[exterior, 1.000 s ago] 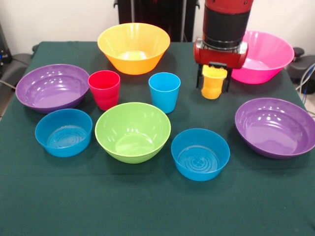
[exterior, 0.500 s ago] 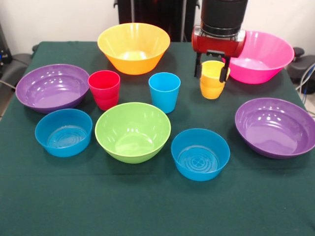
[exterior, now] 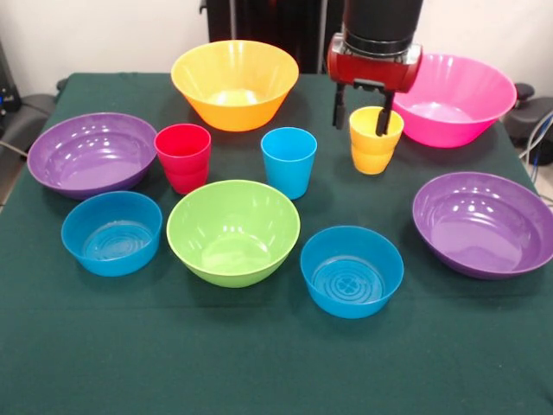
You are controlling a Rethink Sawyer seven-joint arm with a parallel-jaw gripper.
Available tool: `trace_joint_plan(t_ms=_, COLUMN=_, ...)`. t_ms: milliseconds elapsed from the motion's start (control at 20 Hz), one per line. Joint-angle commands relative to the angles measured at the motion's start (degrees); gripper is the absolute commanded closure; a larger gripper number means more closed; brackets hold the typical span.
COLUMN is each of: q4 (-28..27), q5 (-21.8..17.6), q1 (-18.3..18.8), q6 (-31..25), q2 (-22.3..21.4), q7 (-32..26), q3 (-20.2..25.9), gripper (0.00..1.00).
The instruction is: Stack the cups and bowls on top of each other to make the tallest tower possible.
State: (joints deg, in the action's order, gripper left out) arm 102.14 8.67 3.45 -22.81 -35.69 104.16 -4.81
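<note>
The hand [exterior: 359,114] hangs open just above the yellow-orange cup [exterior: 374,140], one finger [exterior: 382,117] over its mouth, the other outside its rim. The cup stands upright on the bench [exterior: 259,363], beside the pink bowl [exterior: 456,98].

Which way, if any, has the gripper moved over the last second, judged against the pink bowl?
Yes. The gripper has risen and shifted slightly left, away from the pink bowl, uncovering the yellow cup.
</note>
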Motion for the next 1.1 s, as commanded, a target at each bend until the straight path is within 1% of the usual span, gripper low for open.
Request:
trace_joint_plan(t_ms=50, q4=5.74, q5=-2.16, q1=1.03, q6=-0.65, q2=0.17, q7=6.43, q3=1.85, gripper=0.0)
trace_joint_plan(t_ms=150, q4=7.14, q5=-2.3, q1=1.1, q6=0.6, q2=-0.26, q7=6.36, q3=2.19, gripper=0.0)
trace_joint_plan(t_ms=350, q4=8.29, q5=-2.83, q1=1.93, q6=2.28, q2=-0.16, q7=5.43, q3=2.77, gripper=0.0)
trace_joint_plan(t_ms=550, q4=8.85, q5=-3.52, q1=3.3, q6=4.91, q2=1.02, q7=4.62, q3=3.64, gripper=0.0)
trace_joint_plan(t_ms=850, q4=8.13, q5=-4.19, q1=4.34, q6=6.89, q2=2.07, q7=3.78, q3=4.71, gripper=0.0)
trace_joint_plan(t_ms=900, q4=7.04, q5=-4.58, q1=5.35, q6=6.98, q2=3.21, q7=3.01, q3=4.82, gripper=0.0)
trace_joint_plan(t_ms=950, q4=6.19, q5=-4.65, q1=5.48, q6=6.24, q2=3.55, q7=2.62, q3=4.93, gripper=0.0)
trace_joint_plan(t_ms=1100, q4=5.44, q5=-5.11, q1=6.39, q6=4.59, q2=3.54, q7=1.72, q3=5.34, gripper=0.0)
